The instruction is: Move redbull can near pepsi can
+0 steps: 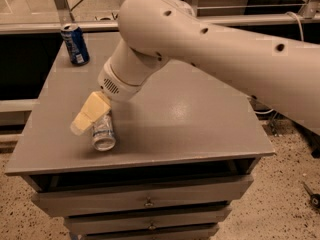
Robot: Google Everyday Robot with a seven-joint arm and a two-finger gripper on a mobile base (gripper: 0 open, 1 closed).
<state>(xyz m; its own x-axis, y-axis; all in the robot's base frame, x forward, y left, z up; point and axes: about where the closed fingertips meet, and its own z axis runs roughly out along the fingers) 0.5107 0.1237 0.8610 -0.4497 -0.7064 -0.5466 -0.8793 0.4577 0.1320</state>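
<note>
Cream pincer (80,125), its opening indiscernible, sat over the lying redbull can (104,135); a glancing touch could roll it off the surface (200,124).

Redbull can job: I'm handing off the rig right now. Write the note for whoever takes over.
The pincer is low over the front-left part of the table, right at the redbull can and covering its far end. Whether it is open or closed can't be made out.
The redbull can lies on its side near the front-left edge.
The pepsi can stands upright at the far-left corner, well apart from the redbull can.
Done: the pincer is at the can.
Left: secure the can, carry it toward the far-left corner, and set it down next to the pepsi can.
</note>
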